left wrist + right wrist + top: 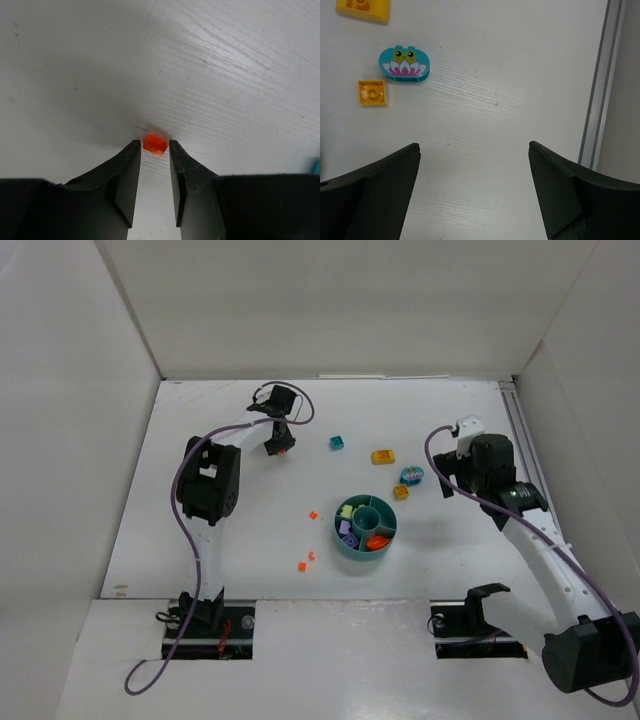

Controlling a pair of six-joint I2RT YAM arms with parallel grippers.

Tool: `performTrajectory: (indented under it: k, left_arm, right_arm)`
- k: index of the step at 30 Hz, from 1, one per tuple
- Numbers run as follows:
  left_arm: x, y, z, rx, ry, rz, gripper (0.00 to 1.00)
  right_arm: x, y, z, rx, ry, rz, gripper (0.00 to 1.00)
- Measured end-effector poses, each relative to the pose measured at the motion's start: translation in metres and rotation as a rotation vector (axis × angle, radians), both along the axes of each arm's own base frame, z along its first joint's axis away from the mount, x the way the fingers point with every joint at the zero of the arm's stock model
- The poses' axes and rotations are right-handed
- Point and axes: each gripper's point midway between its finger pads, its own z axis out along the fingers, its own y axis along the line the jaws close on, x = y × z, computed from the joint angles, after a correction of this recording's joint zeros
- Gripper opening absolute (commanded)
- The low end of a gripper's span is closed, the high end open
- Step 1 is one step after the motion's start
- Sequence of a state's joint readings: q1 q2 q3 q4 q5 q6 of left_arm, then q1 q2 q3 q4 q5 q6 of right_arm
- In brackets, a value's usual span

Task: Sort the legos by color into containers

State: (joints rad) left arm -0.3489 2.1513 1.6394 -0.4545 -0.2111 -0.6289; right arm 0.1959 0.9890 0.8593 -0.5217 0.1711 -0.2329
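Slippage is the main worry at this moment. Left of the middle of the tabletop [250, 530], the left jaws are pointing down at a tiny orange brick [155, 144], which is lying on the surface right between their very tips. The jaws are standing narrowly apart, one on each side of it, and whether they are actually pressing on it cannot be told.

Because the brick is sitting at the extreme tips and turned a little askew, a squeeze is likely to catch it by a corner. It could then be squirting out sideways, or dropping during the carry to the teal dish [362, 551], which is well apart to the right. The dish is holding yellowish, purple and orange pieces in separate sections. Its wedges are small, so a release that is slightly off could be landing the brick among the wrong colour.

The right jaws are hanging wide open over bare tabletop, gripping nothing, with a teal frog piece [405, 63] and a yellow tile [372, 93] lying ahead to their left. Other loose legos are waiting outside the dish: a teal brick [337, 443], a yellow brick [383, 456] and small orange bits [311, 556].
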Motion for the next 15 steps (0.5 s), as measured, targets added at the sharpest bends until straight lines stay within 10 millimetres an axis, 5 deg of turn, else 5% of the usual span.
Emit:
performTrajectory:
  k: [15]
  left_arm:
    - [-0.0006,0.0002,0.0004,0.005,0.01,-0.004,0.0]
  right_arm:
    - [-0.0012,-0.003,0.0023,-0.001,-0.015,-0.003,0.93]
